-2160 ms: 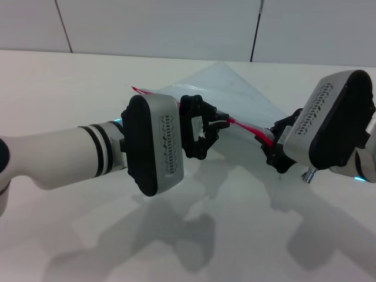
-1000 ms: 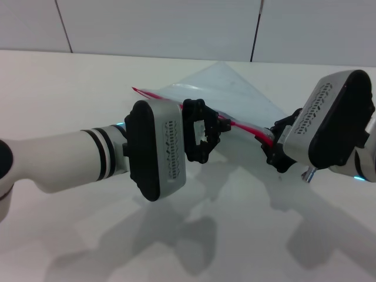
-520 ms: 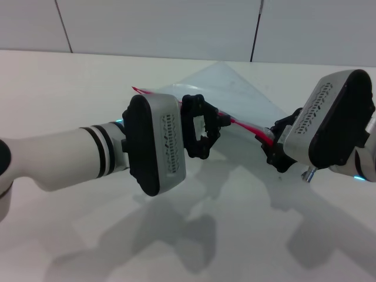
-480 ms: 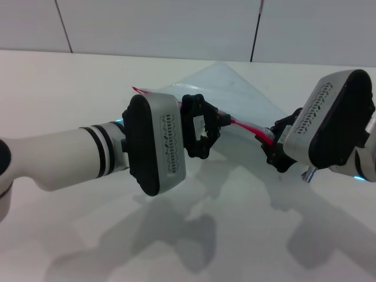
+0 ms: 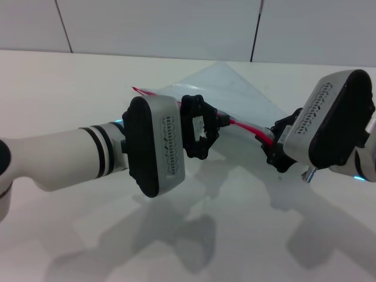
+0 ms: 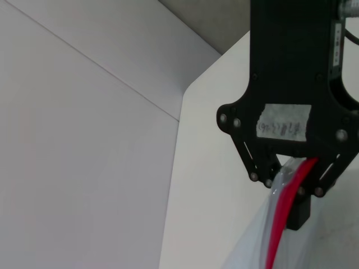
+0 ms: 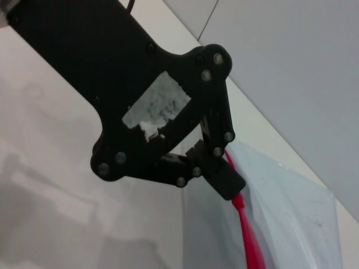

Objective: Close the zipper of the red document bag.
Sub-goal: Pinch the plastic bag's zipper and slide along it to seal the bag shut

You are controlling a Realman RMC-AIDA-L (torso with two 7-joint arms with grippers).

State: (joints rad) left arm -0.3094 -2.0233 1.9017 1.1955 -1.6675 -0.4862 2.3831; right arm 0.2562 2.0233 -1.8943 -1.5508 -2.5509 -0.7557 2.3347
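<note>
Both claws, left (image 5: 218, 121) and right (image 5: 271, 143), pinch the zipper (image 5: 244, 126) of the red document bag (image 5: 235, 88).

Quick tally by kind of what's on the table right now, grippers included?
Document bags: 1, the red document bag
Zippers: 1, the zipper along its edge
Grippers: 2, the left gripper and the right gripper, both shut on the zipper edge
Total: 4
</note>
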